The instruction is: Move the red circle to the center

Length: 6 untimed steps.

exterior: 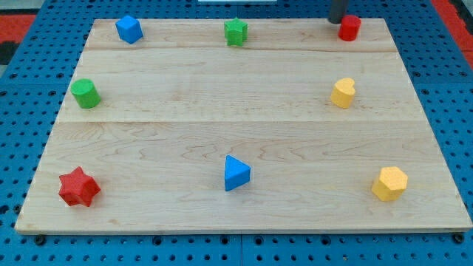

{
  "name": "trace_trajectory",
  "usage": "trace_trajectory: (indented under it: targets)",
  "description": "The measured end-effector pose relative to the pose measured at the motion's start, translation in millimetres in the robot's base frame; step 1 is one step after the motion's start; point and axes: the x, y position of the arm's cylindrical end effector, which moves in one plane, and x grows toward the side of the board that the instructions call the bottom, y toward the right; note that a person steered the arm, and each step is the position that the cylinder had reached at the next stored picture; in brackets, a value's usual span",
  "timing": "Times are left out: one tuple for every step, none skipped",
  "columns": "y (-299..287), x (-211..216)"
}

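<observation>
The red circle stands at the view's top right corner of the wooden board. My tip is a dark rod coming in from the top edge, right against the red circle's left side. Only the rod's lower part shows.
A blue block at top left, a green star block at top middle, a green circle at left, a yellow block at right, a red star at bottom left, a blue triangle at bottom middle, a yellow hexagon at bottom right.
</observation>
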Motion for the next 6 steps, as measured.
trace_trajectory:
  targets:
    - [27.1, -0.2]
    - [64.3, 14.6]
    - [-8.0, 29.3]
    - [-80.1, 68.8]
    - [-138.6, 140.7]
    - [-211.9, 187.4]
